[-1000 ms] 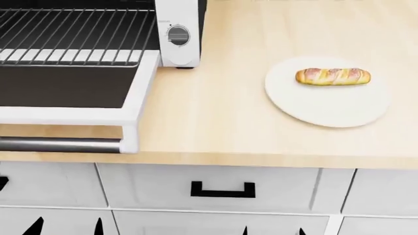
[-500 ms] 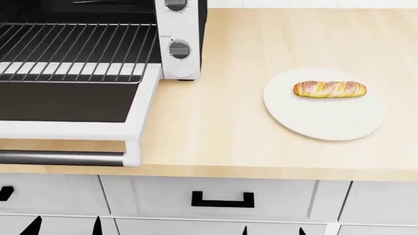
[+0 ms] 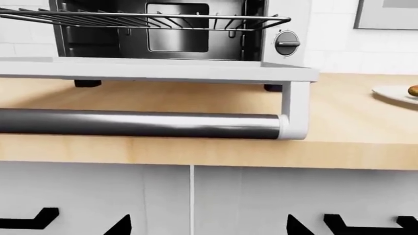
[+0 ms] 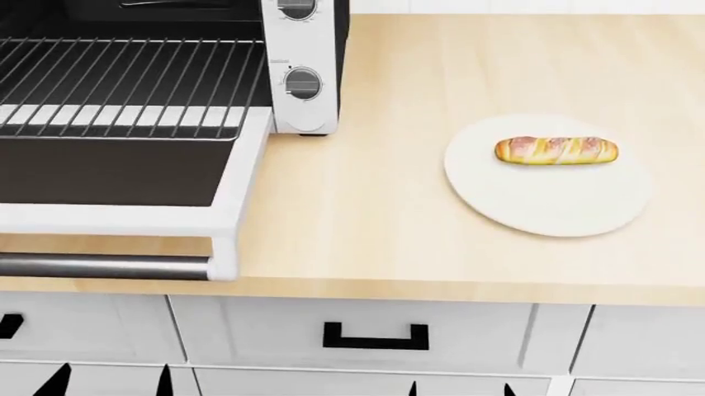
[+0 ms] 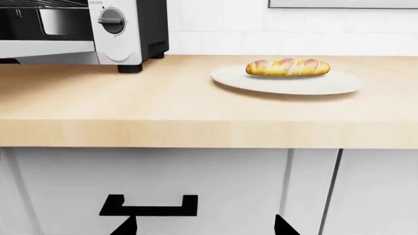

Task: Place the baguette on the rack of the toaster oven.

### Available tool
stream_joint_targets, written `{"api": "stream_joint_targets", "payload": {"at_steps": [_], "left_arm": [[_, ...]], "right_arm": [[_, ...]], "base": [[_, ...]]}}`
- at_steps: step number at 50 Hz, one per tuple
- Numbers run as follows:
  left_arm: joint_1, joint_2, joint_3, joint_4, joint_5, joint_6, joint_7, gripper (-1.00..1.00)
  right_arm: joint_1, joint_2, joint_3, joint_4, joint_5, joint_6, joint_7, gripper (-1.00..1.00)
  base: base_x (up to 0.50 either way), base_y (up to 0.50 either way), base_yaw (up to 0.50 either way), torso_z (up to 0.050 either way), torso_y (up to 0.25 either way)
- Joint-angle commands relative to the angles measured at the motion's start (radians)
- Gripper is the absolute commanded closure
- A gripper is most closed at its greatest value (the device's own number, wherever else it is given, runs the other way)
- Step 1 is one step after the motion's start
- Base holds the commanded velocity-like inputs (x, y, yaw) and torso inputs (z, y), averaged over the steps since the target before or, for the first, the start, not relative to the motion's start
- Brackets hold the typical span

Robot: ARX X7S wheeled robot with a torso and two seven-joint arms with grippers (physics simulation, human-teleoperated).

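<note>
Baguette (image 4: 556,150): untouched on plate (image 4: 547,206), right of desk (image 4: 364,206). Rack (image 4: 121,82): bare, oven (image 4: 300,66) door open. Claws: only dark tips visible, state cannot be told. Whole transfer outstanding.

The golden baguette (image 4: 556,151) with reddish-brown slashes lies flat on a plate, well apart from the white toaster oven (image 4: 300,66), whose door hangs open with the bare wire rack (image 4: 121,82) pulled forward.
</note>
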Motion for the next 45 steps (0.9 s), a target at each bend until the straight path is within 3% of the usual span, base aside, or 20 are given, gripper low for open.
{"api": "stream_joint_targets", "payload": {"at_steps": [1,5,6,17,24,34,45], "left_arm": [[-0.002,-0.014,0.011,0.033,-0.036,-0.027,0.007,-1.00],[-0.010,-0.027,0.010,0.083,-0.063,-0.138,-0.001,-1.00],[-0.009,-0.020,-0.034,0.135,-0.073,-0.087,-0.033,-1.00],[-0.144,-0.132,-0.057,0.527,-0.272,-0.672,-0.096,-1.00],[-0.229,-0.194,-0.103,0.643,-0.347,-0.862,-0.121,-1.00],[-0.331,-0.260,-0.288,0.776,-0.544,-1.133,-0.169,-1.00],[-0.455,-0.340,-0.356,0.846,-0.687,-1.357,-0.197,-1.00]], "right_arm": [[0.008,0.011,-0.010,-0.011,0.018,0.016,0.006,-1.00],[0.009,0.024,-0.014,-0.094,0.022,0.083,0.016,-1.00],[0.008,0.034,-0.018,-0.155,0.045,0.117,0.000,-1.00],[0.166,0.104,0.045,-0.547,0.133,0.567,0.075,-1.00],[0.254,0.148,0.111,-0.677,0.216,0.803,0.094,-1.00],[0.309,0.203,0.235,-0.796,0.306,0.999,0.111,-1.00],[0.384,0.254,0.361,-0.882,0.402,1.198,0.112,-1.00]], "base": [[0.00,0.00,0.00,0.000,0.000],[0.00,0.00,0.00,0.000,0.000],[0.00,0.00,0.00,0.000,0.000],[0.00,0.00,0.00,0.000,0.000],[0.00,0.00,0.00,0.000,0.000],[0.00,0.00,0.00,0.000,0.000],[0.00,0.00,0.00,0.000,0.000]]}}
